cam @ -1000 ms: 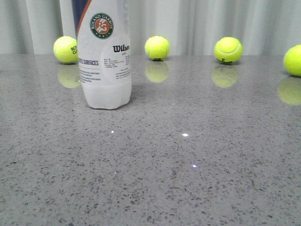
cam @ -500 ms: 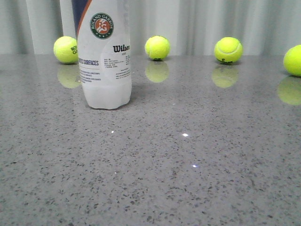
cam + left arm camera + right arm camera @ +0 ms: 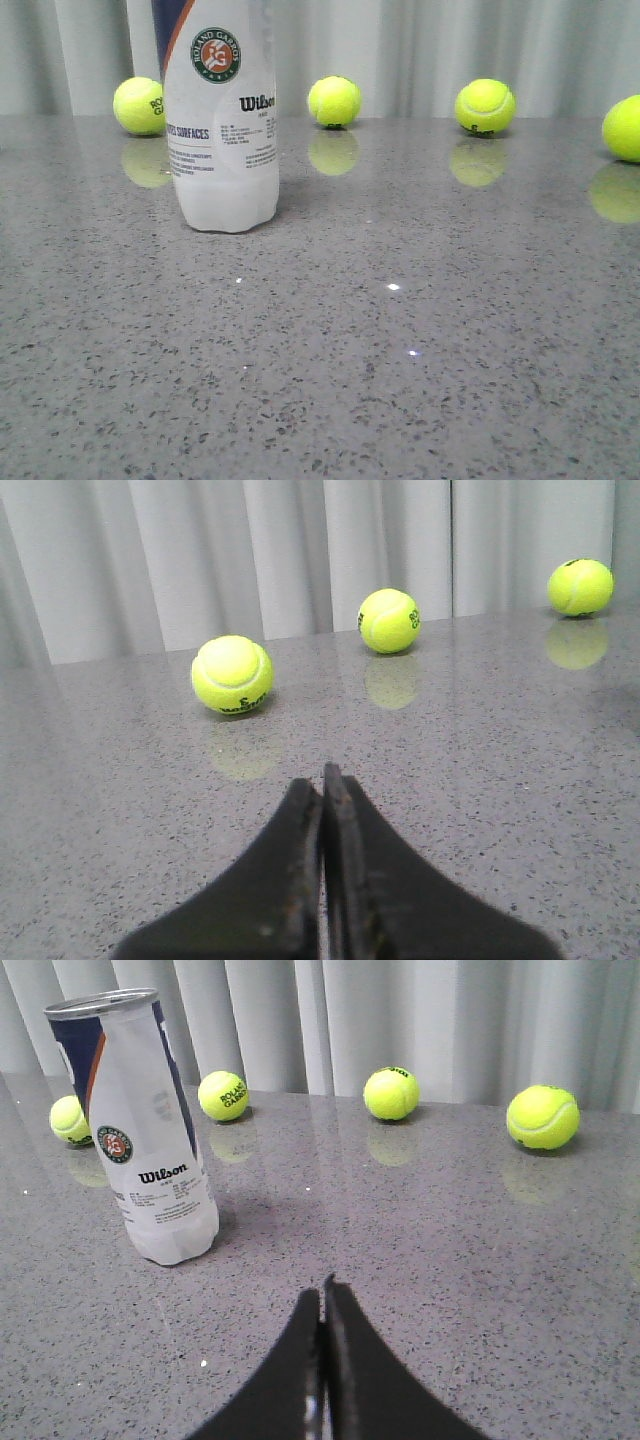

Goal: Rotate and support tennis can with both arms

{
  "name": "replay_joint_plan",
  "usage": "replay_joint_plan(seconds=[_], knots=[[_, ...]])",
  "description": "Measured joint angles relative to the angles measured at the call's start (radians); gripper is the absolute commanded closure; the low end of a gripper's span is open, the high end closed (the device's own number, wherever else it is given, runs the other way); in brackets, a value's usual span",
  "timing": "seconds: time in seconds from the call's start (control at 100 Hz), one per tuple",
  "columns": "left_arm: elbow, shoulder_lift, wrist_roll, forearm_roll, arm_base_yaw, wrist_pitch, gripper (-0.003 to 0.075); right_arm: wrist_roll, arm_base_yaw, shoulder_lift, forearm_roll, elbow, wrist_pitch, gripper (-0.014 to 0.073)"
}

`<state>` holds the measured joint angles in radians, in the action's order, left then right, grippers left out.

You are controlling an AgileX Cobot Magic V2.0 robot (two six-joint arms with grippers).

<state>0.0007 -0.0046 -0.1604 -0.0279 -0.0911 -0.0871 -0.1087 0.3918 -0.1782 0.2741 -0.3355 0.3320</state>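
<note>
The tall white plastic tennis can (image 3: 221, 120) with its navy panel, orange stripe and round green-orange emblem stands upright on the speckled grey stone table (image 3: 420, 340), at about ten o'clock from the table's middle in the front view. Nothing touches it. By my judgement the task has not begun: no rotation and no support is visible yet.

The left gripper (image 3: 322, 780), black with pointed wedge fingers, has its tips pressed together and holds nothing; its camera shows only yellow tennis balls (image 3: 232, 673), not the can. The right gripper (image 3: 322, 1295) is likewise closed and empty, low over the table, with the can (image 3: 140, 1120) well apart at its eleven o'clock.

Still to do, as I read it: both claws must part, reach the can, turn it and steady it between them. More tennis balls (image 3: 334, 101) sit along the far edge before the pale curtain (image 3: 450, 50).
</note>
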Motion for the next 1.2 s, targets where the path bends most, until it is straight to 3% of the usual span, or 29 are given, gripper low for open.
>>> replay_joint_plan(seconds=[0.86, 1.06, 1.2], knots=[[0.0, 0.0, 0.0, 0.0, 0.0, 0.0, 0.0738, 0.0, 0.0, 0.0, 0.0, 0.004, -0.002, 0.0652], [0.0, 0.0, 0.0, 0.0, 0.0, 0.0, 0.0738, 0.007, -0.065, 0.0, -0.041, 0.09, -0.126, 0.0652], [0.0, 0.0, 0.0, 0.0, 0.0, 0.0, 0.0738, 0.084, -0.17, 0.0, -0.169, 0.182, -0.282, 0.0652]])
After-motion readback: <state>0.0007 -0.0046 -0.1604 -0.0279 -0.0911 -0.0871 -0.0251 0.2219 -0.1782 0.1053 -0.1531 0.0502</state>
